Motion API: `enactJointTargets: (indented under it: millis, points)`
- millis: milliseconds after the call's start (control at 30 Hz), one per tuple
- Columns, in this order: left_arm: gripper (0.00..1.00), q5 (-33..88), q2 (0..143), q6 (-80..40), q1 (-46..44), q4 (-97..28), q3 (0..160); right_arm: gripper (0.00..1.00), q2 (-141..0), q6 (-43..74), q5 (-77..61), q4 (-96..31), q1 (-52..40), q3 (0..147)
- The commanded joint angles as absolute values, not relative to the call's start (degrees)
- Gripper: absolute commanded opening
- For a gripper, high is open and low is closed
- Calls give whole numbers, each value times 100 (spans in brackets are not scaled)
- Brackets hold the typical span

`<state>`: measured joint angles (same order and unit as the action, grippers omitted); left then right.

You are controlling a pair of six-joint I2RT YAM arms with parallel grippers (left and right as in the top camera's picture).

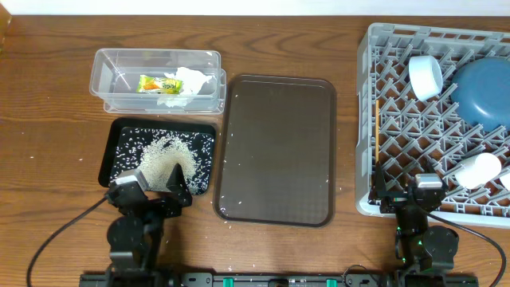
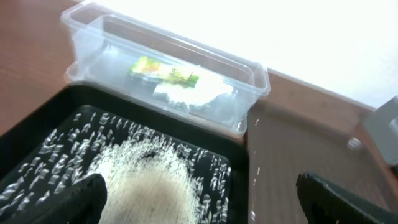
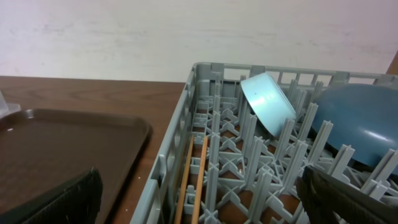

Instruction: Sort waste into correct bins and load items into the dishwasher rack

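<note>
The clear tub holds the yellow-green wrapper and the white tissue. A heap of rice lies in the black tray. The grey rack carries the blue plate, the pale-blue bowl, two white cups and the chopsticks along its left wall. My left gripper hangs open at the black tray's near edge, empty; its wrist view shows the rice between the wide-apart jaws. My right gripper is open and empty at the rack's near left corner, facing the chopsticks.
A large brown serving tray lies between the black tray and the rack, with a few stray grains on it. Loose grains dot the wooden table near the black tray. The rack reaches the right edge of the overhead view.
</note>
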<state>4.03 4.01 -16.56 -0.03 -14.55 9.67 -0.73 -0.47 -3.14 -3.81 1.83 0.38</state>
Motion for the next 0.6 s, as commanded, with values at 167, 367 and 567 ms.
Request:
enactJointTargets:
  millis: [167,367,567]
  points:
    - [100,539,10,-1035,27,-336,25,99,-45,-93,-303,-405,110,32]
    - [100,537,12,-1033,10,-357,23,99,-45,-93,-301,-405,110,32]
    - [100,537,23,-1033,10,-360,23,99,-45,-93,-303,-405,110,32]
